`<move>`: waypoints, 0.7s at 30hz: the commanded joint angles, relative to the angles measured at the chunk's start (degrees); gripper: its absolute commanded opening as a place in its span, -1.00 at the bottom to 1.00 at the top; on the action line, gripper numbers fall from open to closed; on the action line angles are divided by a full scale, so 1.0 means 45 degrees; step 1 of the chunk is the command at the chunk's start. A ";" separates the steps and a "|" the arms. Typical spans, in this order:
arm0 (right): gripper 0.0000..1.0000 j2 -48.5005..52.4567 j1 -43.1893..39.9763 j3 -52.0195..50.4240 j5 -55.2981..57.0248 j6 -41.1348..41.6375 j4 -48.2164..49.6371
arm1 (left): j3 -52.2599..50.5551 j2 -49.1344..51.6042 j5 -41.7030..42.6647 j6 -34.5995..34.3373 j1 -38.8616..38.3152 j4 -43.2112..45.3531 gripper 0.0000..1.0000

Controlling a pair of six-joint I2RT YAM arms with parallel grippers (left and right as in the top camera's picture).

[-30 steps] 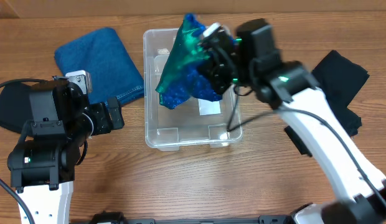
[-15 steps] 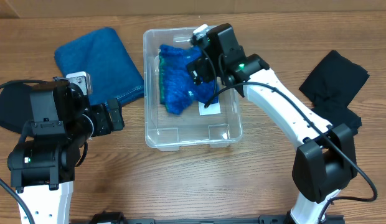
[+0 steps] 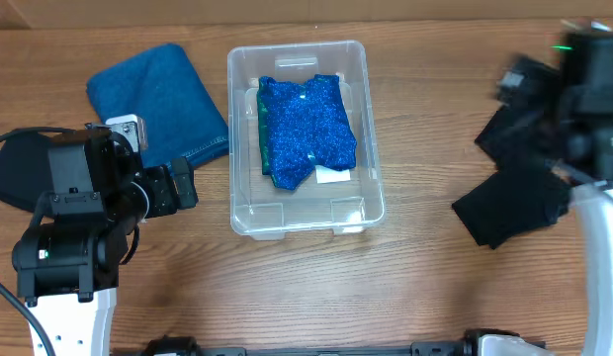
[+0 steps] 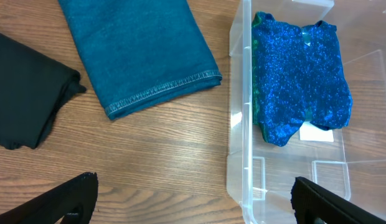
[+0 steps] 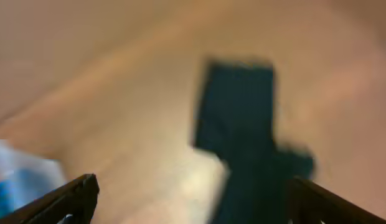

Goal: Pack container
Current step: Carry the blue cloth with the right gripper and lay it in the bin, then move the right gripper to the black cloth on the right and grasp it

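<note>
A folded blue cloth [image 4: 134,53] lies near a black cloth [image 4: 25,93].

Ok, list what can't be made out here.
- Right wrist view: all blurred; past the right gripper, the right black cloth is a dark shape.
- Overhead: the right arm is smeared, cut by the right edge.
- The label in the container: mostly covered by the blue sparkly garment, unreadable.
- The left black cloth: partly hidden by the left arm overhead.
</note>
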 commanded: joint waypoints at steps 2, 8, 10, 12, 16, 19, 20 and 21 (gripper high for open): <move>1.00 0.0238 -0.3978 -0.2696 -0.3245 0.1817 -0.0466 | 0.0267 0.0019 0.0102 -0.0126 -0.0083 0.0029 1.00; 1.00 0.0384 -0.6620 -0.8170 -0.5493 0.0981 0.3808 | 0.0267 0.0019 0.0107 -0.0126 -0.0083 0.0015 1.00; 1.00 0.0661 -0.6611 -0.9136 -0.5503 0.0787 0.4998 | 0.0267 0.0019 0.0107 -0.0126 -0.0083 0.0015 1.00; 1.00 0.1253 -0.6611 -0.9792 -0.5503 0.0792 0.5911 | 0.0267 0.0019 0.0107 -0.0126 -0.0083 -0.0015 1.00; 1.00 0.2759 -0.6606 -1.0098 -0.5799 0.0787 0.7140 | 0.0267 0.0019 0.0102 -0.0126 -0.0083 -0.0024 1.00; 0.80 0.3376 -0.6596 -1.0098 -0.6708 0.0699 0.7830 | 0.0267 0.0019 0.0107 -0.0126 -0.0083 -0.0029 1.00; 0.47 0.3492 -0.6596 -1.0098 -0.7198 0.0695 0.8043 | 0.0267 0.0019 0.0107 -0.0126 -0.0083 -0.0029 1.00; -0.45 0.3517 -0.6596 -1.0093 -0.7480 0.0699 0.8126 | 0.0267 0.0019 0.0107 -0.0131 -0.0083 -0.0029 1.00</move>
